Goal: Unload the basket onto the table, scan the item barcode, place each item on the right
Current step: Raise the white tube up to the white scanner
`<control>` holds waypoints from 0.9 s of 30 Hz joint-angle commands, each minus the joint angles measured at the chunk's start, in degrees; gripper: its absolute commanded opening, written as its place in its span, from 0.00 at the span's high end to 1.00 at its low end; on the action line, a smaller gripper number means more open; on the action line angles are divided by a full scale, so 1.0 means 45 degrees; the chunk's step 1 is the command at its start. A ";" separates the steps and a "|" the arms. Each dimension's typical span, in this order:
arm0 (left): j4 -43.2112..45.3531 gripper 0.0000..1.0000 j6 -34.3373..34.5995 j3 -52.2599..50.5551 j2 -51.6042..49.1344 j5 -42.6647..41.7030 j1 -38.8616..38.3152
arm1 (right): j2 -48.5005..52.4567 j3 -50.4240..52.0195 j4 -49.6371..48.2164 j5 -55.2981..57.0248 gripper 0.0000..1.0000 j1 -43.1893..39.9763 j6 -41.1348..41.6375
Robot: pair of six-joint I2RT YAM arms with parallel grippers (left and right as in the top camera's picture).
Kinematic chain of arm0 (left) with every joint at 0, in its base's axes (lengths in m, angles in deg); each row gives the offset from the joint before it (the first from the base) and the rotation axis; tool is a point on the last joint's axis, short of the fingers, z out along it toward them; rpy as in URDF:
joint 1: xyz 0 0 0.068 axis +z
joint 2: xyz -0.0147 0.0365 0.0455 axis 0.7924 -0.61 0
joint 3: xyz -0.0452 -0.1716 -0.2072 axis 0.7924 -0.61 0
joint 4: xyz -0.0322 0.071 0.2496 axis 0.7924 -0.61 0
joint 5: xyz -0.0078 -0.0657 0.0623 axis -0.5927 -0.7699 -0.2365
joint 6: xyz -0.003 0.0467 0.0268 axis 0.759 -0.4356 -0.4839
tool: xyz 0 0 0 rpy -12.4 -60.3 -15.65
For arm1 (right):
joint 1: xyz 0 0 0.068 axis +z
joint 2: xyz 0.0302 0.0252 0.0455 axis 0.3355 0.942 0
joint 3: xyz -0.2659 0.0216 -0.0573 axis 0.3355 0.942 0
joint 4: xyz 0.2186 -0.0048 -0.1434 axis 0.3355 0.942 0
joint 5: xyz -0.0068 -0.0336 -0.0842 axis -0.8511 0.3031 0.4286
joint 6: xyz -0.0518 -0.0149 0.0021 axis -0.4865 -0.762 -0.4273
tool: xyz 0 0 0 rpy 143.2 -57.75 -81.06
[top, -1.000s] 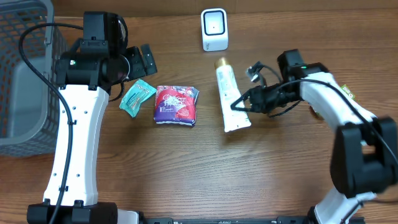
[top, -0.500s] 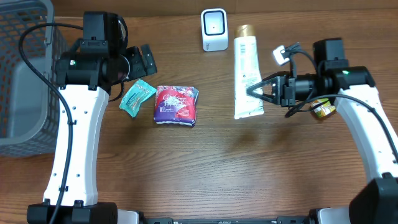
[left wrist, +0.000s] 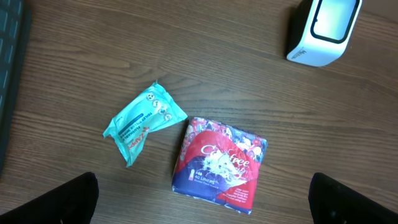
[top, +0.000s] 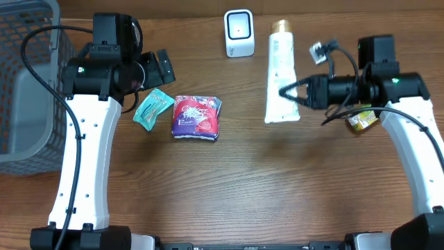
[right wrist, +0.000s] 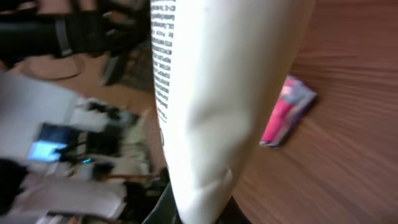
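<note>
A white tube [top: 281, 73] with a gold cap hangs above the table, just right of the white scanner [top: 239, 32], its cap pointing to the far edge. My right gripper [top: 286, 93] is shut on the tube's flat lower end. In the right wrist view the tube [right wrist: 224, 93] fills the middle, printed text down its left side, with the gripper [right wrist: 199, 214] pinching its base. My left gripper [top: 158, 67] stands open above a teal packet [left wrist: 143, 121] and a red pack [left wrist: 221, 162], holding nothing; the scanner [left wrist: 323, 28] shows at the top right of its view.
A grey mesh basket [top: 28, 83] stands at the left edge. The teal packet [top: 152, 107] and red pack [top: 196, 117] lie left of centre. A small yellow item [top: 361, 121] lies under the right arm.
The right gripper lifted the tube off the table and carried it back and to the right, beside the scanner. The left arm has not moved.
</note>
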 commanded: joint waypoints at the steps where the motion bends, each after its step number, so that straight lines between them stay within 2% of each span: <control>1: 0.0005 0.00 -0.0253 0.0131 -0.0087 -0.0049 0.0000 | -0.0384 -0.2433 0.0063 0.4561 0.97 0.0816 0.1564; 7: 0.0005 0.00 -0.0253 0.0131 -0.0087 -0.0049 0.0000 | 0.0894 -0.6033 0.0962 1.3508 0.97 0.3342 0.1549; 10: 0.0005 0.00 -0.0253 0.0131 -0.0087 -0.0049 0.0000 | 0.1967 -0.6713 0.0228 1.6864 0.97 0.4221 0.1001; 19: 0.0005 0.00 -0.0253 0.0131 -0.0087 -0.0049 0.0000 | 0.5736 -0.6722 -0.3993 2.2241 0.96 0.5207 -0.2497; 22: 0.0005 0.00 -0.0253 0.0131 -0.0087 -0.0049 0.0000 | 0.7101 -0.6722 -0.6207 2.3950 0.96 0.5202 -0.4979; 24: 0.0005 0.00 -0.0253 0.0131 -0.0087 -0.0049 0.0000 | 0.7907 -0.6717 -0.7378 2.4077 0.96 0.5119 -0.7009; 27: 0.0000 0.00 -0.0253 0.0131 -0.0087 -0.0049 0.0000 | 0.8888 -0.6717 -0.8442 2.4057 0.96 0.5085 -0.9102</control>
